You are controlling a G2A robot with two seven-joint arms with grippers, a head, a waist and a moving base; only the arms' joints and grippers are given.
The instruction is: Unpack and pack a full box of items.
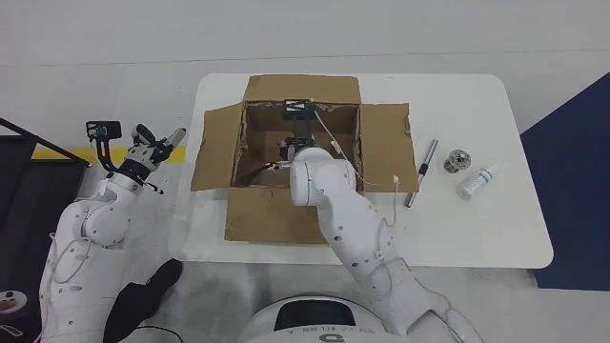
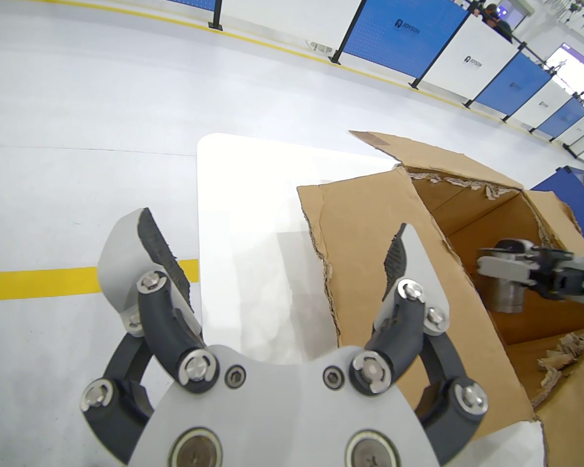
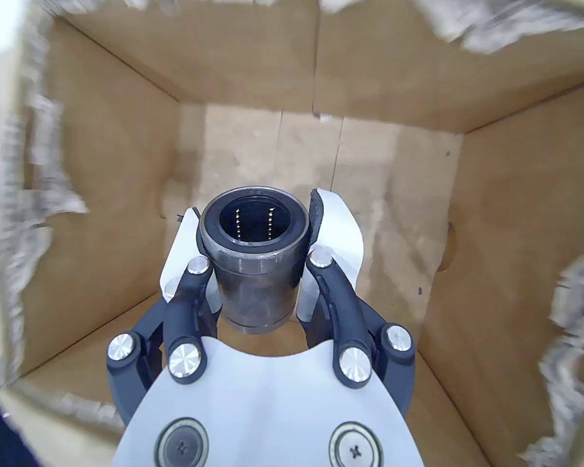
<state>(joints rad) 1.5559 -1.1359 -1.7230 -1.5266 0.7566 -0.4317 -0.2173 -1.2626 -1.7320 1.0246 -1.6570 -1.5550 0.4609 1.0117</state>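
An open cardboard box [image 1: 214,148] stands in the middle of the white table [image 1: 477,238], its flaps spread outward. My right gripper [image 1: 295,142] is down inside the box [image 3: 491,196], shut on a dark metal cylinder [image 3: 253,264] with a hollow bore; its fingers [image 3: 338,225] press on both sides. The cylinder hangs above the bare box floor. In the left wrist view that same gripper [image 2: 496,264] and the cylinder [image 2: 508,294] show inside the box [image 2: 370,255]. My left gripper [image 2: 272,225] is open and holds nothing. It hovers off the table's left edge, apart from the box [image 1: 160,136].
On the table right of the box lie a thin metal rod [image 1: 420,172], a small metal spool [image 1: 457,161] and a small white bottle [image 1: 476,182]. A thin white cable [image 1: 381,186] trails over the box's right flap. The box rim is ragged.
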